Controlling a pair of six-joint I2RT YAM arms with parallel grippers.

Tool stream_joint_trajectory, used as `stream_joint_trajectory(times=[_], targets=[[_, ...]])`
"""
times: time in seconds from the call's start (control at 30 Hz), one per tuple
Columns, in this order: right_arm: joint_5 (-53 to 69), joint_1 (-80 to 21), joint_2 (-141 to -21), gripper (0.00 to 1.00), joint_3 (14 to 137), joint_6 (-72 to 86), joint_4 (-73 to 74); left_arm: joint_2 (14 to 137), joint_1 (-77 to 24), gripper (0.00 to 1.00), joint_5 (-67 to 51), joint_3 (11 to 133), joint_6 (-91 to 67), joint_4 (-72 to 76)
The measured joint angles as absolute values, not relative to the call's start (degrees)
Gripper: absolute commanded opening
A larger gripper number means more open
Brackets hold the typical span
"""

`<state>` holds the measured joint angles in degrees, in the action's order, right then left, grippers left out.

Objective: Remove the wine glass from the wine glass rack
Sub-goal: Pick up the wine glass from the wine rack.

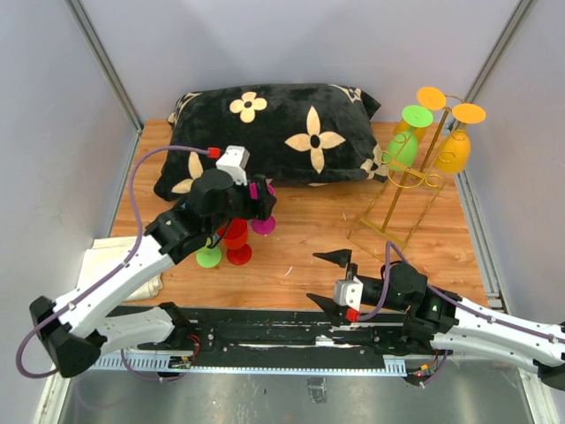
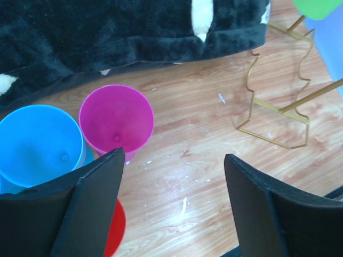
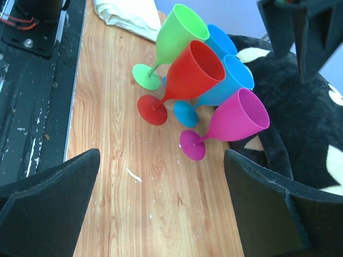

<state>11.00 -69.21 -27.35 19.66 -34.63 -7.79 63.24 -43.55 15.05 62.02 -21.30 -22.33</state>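
Observation:
The gold wire wine glass rack (image 1: 389,224) stands at the back right. A green wine glass (image 1: 403,147) and a yellow-orange one (image 1: 454,150) hang upside down from it, with another orange foot (image 1: 431,96) behind. My left gripper (image 1: 263,203) is open and empty, above a cluster of standing glasses left of centre. In the left wrist view its open jaws (image 2: 174,209) frame bare wood beside a magenta glass (image 2: 115,118) and a blue glass (image 2: 37,142); the rack's base (image 2: 276,115) is far right. My right gripper (image 1: 316,277) is open and empty, well above the table near the front edge.
A black flowered pillow (image 1: 274,132) lies along the back. The right wrist view shows the standing green (image 3: 174,37), red (image 3: 193,72), blue (image 3: 230,80) and magenta (image 3: 236,120) glasses. A white cloth (image 1: 115,256) lies at the left edge. Grey walls close in both sides.

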Motion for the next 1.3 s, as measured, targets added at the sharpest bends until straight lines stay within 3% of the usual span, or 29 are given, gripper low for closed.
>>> stream_joint_trajectory(times=[0.23,0.4,0.6,0.8,1.03,1.3], targets=[[2.46,-69.21,-30.41,0.98,25.89,-23.99,-8.93,51.99,-43.18,0.97,14.26,59.59,-22.98,-21.91],[-13.89,-69.21,-39.05,0.98,44.91,-13.3,0.12,46.83,-43.18,1.0,15.59,58.65,-23.4,-22.04],[-20.53,-69.19,-48.42,0.98,64.95,-14.94,8.4,45.21,-43.18,1.0,17.19,57.74,-23.42,-23.92],[-28.18,-66.24,-54.08,0.98,70.76,-23.86,9.32,45.25,-43.18,1.0,19.81,57.43,-23.4,-26.33],[-34.44,-53.17,-64.9,0.98,77.47,-28.08,11.7,45.45,-43.18,1.0,20.6,57.43,-23.42,-28.51],[-30.96,-33.61,-61.98,0.98,79.68,-19.42,17.04,44.12,-43.18,1.0,20.97,57.41,-23.42,-28.86]])
